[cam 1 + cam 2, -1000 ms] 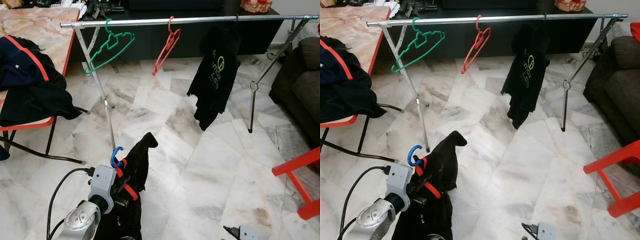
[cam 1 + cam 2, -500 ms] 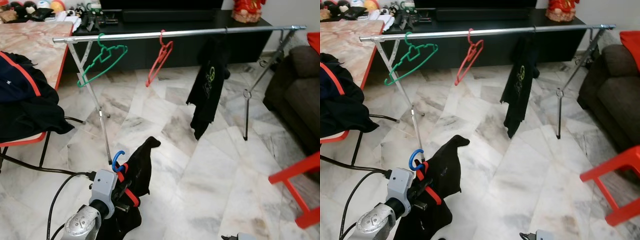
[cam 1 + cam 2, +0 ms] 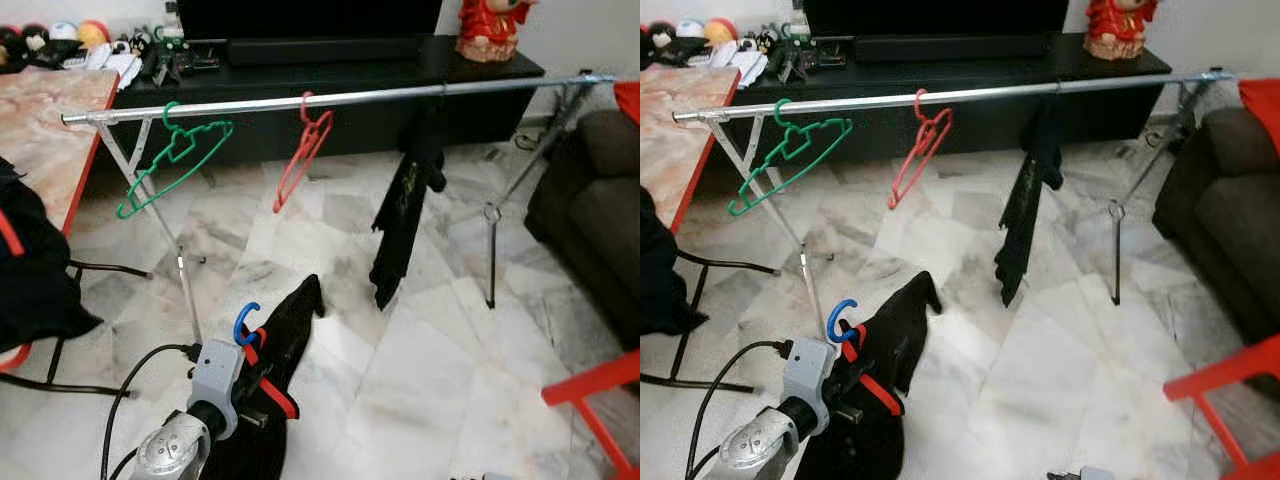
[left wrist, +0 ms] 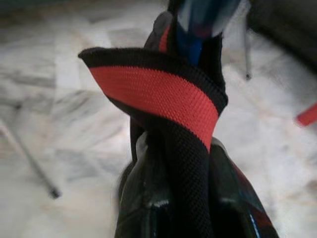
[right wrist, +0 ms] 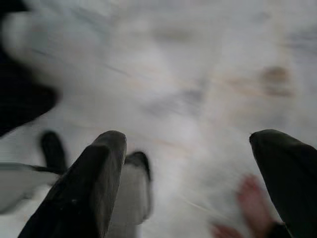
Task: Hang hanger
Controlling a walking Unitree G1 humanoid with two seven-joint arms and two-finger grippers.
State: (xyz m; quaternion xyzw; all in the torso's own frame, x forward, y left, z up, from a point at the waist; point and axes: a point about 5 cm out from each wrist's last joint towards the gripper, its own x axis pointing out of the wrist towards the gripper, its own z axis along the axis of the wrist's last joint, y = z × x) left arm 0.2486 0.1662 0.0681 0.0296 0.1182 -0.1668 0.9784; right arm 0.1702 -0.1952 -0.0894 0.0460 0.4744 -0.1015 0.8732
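My left gripper (image 3: 250, 360) is shut on a blue hanger (image 3: 243, 322) that carries a black garment with red trim (image 3: 285, 335), held low in front of me. The garment's black cloth is pinched between my fingers, with the hanger neck beyond the fingertips. A silver clothes rail (image 3: 330, 98) spans the room ahead. On it hang a green hanger (image 3: 165, 165), a red hanger (image 3: 300, 150) and a black shirt (image 3: 405, 200). My right gripper (image 5: 193, 198) hangs low over the floor, open, holding nothing.
A red-edged marble table (image 3: 50, 130) with dark clothes (image 3: 30, 290) on it stands to my left. A dark sofa (image 3: 595, 200) and a red plastic chair (image 3: 600, 390) are on the right. A black TV cabinet (image 3: 330, 60) runs behind the rail.
The camera has tilted up and turned, so the rail sits lower in the picture and the table has slid left. My left gripper still holds the hanger.
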